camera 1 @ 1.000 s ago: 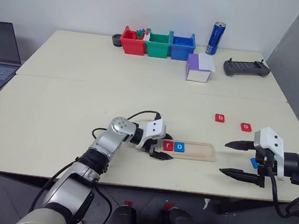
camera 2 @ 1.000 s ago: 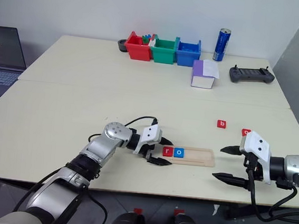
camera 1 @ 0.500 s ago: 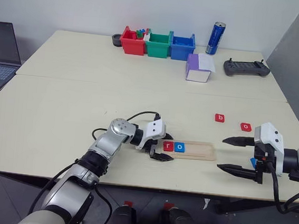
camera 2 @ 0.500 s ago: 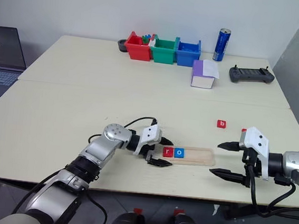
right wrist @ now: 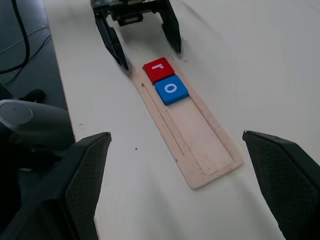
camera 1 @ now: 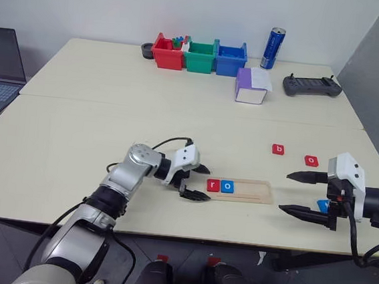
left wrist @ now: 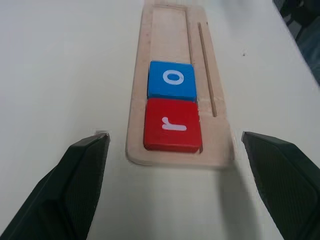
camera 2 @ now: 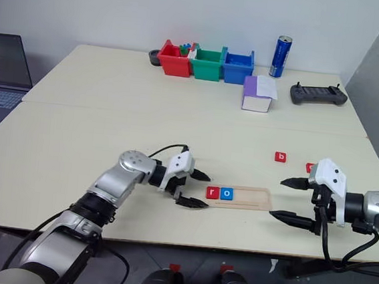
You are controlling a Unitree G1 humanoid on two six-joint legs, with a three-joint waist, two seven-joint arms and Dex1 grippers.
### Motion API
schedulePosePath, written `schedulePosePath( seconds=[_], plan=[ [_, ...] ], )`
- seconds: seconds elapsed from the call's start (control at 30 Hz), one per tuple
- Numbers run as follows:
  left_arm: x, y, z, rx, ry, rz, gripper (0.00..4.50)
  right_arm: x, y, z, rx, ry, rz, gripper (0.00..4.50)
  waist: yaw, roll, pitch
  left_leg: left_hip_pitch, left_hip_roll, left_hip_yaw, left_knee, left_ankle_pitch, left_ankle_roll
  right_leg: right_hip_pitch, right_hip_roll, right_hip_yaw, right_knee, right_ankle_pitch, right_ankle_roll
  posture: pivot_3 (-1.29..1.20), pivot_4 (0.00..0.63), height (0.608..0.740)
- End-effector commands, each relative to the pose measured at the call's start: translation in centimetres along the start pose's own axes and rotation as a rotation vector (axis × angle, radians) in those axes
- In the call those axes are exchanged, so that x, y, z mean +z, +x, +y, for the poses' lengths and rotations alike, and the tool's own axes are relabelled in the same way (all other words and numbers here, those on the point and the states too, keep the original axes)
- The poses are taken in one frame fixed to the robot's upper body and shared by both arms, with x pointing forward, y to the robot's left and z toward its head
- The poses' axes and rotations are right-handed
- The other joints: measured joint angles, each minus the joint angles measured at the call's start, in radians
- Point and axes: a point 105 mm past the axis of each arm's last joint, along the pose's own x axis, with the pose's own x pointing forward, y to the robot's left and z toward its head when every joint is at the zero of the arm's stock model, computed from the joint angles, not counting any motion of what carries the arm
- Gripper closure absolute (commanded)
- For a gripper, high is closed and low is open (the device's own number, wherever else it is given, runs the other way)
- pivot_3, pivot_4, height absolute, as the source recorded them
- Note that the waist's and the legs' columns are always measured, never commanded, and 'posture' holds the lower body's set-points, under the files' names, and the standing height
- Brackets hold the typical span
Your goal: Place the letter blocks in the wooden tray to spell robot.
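On the tabletop (camera 1: 76, 131), a wooden tray (camera 1: 248, 191) holding two letter blocks, a gripper at each end.

The tray lies near the front edge, with the red "r" block (camera 1: 213, 185) at its left end and the blue "o" block (camera 1: 227, 186) touching it. The left gripper (camera 1: 194, 181) sits just off that end, fingers apart and empty; the right gripper (camera 1: 300, 193) is beyond the other end, spread wide, empty. Farther back lie the red "b" block (camera 1: 279, 149) and another red block (camera 1: 312, 160), probably an "o". A blue block (camera 1: 321, 206) peeks out behind the right gripper.

Left gripper (camera 1: 196, 181) backed off the tray (camera 1: 252, 191) (leftward).
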Motion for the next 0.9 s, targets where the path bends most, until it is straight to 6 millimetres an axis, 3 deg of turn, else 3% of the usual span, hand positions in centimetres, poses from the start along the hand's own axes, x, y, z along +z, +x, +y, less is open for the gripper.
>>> schedulePosePath(
  seconds=[0.03, 0.17, 0.47, 0.9],
  plan=[
    [2.3, -2.2, -0.2, 0.003, 0.059, -0.089, 0.02, 1.1, -1.1, -0.5, -0.031, -0.01, -0.046, 0.0, -0.001, 0.0, 0.0, 0.0, 0.0, 0.0, 0.0, 0.0, 0.0, 0.0, 0.0, 0.0, 0.0, 0.0, 0.0, 0.0, 0.15, 0.74],
    [2.6, -5.3, -0.3, 0.058, 0.099, -0.112, 0.02, 0.7, -2.1, -1.5, -0.078, 0.016, -0.042, 0.0, -0.002, 0.0, 0.0, 0.001, 0.0, 0.0, 0.0, 0.0, 0.0, 0.0, 0.0, 0.0, 0.001, 0.0, 0.0, 0.0, 0.15, 0.74],
    [0.6, -10.5, -1.4, 0.204, 0.067, -0.216, 0.02, -0.3, -4.0, -3.1, -0.159, 0.046, -0.022, 0.0, 0.001, 0.0, 0.0, 0.001, 0.001, 0.001, 0.0, 0.0, 0.0, 0.0, 0.0, 0.001, 0.001, 0.0, 0.0, 0.0, 0.15, 0.74],
    [1.3, -9.8, -2.0, 0.161, 0.092, -0.287, 0.02, -0.6, -4.2, -4.2, -0.187, 0.047, -0.015, 0.0, 0.0, 0.0, 0.0, 0.001, 0.001, 0.001, 0.0, 0.0, 0.0, 0.0, 0.0, 0.001, 0.001, 0.0, 0.0, 0.0, 0.15, 0.74]
  ],
)
